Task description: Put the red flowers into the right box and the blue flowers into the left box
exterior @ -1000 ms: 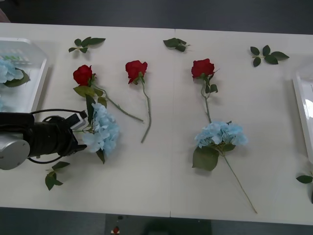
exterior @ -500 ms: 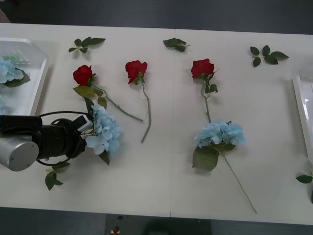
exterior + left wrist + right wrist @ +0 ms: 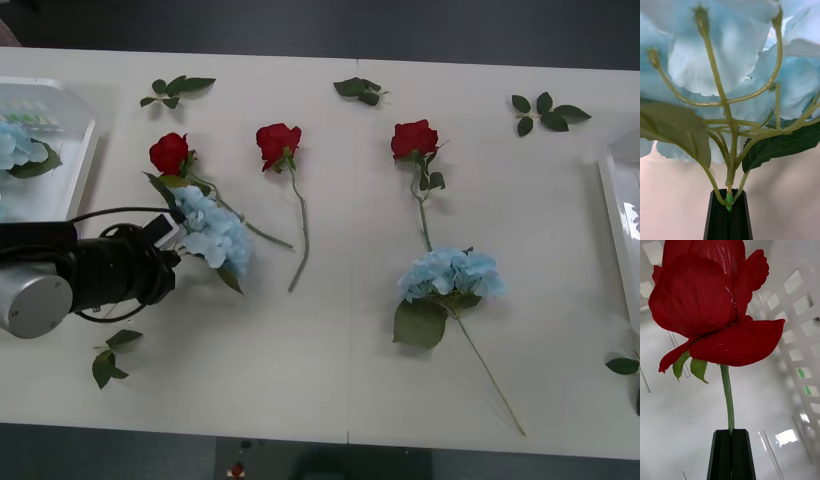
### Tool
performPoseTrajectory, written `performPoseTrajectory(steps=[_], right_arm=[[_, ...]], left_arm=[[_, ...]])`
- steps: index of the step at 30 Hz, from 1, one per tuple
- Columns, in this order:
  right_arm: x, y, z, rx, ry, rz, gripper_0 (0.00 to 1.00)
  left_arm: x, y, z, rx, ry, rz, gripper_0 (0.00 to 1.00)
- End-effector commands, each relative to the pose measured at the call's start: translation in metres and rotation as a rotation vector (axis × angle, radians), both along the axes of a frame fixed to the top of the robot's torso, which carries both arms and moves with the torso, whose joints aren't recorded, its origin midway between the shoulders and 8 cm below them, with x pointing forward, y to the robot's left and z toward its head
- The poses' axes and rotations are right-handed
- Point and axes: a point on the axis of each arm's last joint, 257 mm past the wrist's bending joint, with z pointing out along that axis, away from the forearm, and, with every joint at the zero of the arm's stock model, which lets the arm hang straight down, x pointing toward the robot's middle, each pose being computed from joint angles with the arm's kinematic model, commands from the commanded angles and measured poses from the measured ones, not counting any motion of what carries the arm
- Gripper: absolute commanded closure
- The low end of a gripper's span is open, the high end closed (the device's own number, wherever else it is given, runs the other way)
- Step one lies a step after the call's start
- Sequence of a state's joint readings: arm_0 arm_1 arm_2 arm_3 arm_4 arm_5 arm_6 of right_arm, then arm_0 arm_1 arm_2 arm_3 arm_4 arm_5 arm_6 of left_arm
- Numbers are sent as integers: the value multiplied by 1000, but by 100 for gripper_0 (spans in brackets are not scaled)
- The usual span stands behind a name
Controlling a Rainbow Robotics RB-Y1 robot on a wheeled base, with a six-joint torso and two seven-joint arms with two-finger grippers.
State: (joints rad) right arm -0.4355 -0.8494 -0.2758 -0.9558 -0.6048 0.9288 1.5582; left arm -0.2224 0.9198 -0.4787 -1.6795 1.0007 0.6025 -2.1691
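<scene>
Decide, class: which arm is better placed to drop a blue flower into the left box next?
Left. Its end effector is already shut on a blue flower beside the left box; the right end effector holds a red rose.

We see the white worktop evenly and brightly lit from overhead, the flowers casting only faint, soft shadows. The right box glares almost to blank white at the frame edge. In the left wrist view the near blue petals go soft and hazy. A bright glint shines on plastic behind the rose.
</scene>
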Motion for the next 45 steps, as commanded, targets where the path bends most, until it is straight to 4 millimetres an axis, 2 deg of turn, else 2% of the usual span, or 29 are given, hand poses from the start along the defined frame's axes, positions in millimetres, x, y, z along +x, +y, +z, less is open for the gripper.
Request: performPoseTrajectory(steps=[1, 2, 3, 4, 6, 7, 10, 12, 14, 15, 16, 19, 20, 21, 22, 23, 30, 34, 38, 41, 45], right_arm=[[19, 6, 20, -20, -58, 13, 61], [20, 7, 19, -22, -58, 15, 35], [20, 7, 18, -22, -59, 16, 26], [20, 7, 18, -23, -58, 16, 12], [21, 7, 19, -24, -59, 17, 2], [21, 7, 19, -25, -59, 20, 0], [23, 10, 23, -28, -62, 33, 0], [27, 19, 32, -32, -60, 58, 0], [31, 32, 44, -35, -57, 90, 0], [31, 32, 44, -35, -57, 90, 0], [35, 49, 60, -44, -48, 134, 0], [40, 75, 85, -66, -48, 201, 0], [40, 80, 89, -69, -47, 214, 0], [42, 94, 98, -76, -43, 248, 0], [42, 99, 101, -77, -40, 259, 0], [44, 112, 109, -73, -39, 288, 0], [55, 190, 131, 29, -23, 456, 0], [63, 232, 140, 51, -4, 549, 0], [71, 275, 145, 62, 1, 639, 0], [74, 301, 145, 86, 3, 687, 0], [75, 327, 141, 125, -1, 728, 0]], left_arm=[[27, 3, 62, -42, -97, 19, 100], [30, 6, 71, -51, -100, 31, 100], [31, 9, 74, -52, -99, 39, 100], [33, 16, 86, -55, -94, 55, 100], [34, 25, 103, -66, -89, 78, 100], [33, 33, 114, -81, -78, 107, 100], [28, 52, 137, -117, -59, 177, 100], [22, 71, 156, -140, -47, 236, 100], [15, 91, 170, -146, -38, 290, 100], [15, 91, 170, -146, -38, 290, 100], [4, 121, 186, -155, -25, 366, 100], [-9, 158, 201, -181, -10, 464, 100], [-12, 165, 202, -187, -4, 484, 100], [-18, 181, 207, -197, 2, 532, 100], [-20, 187, 208, -202, 6, 550, 100], [-24, 200, 209, -208, 13, 586, 100], [-30, 272, 197, -173, 47, 737, 100], [-19, 297, 183, -179, 22, 778, 100], [-7, 316, 168, -171, 1, 809, 100], [-2, 323, 163, -152, -2, 816, 100], [6, 320, 157, -121, -12, 798, 100]])
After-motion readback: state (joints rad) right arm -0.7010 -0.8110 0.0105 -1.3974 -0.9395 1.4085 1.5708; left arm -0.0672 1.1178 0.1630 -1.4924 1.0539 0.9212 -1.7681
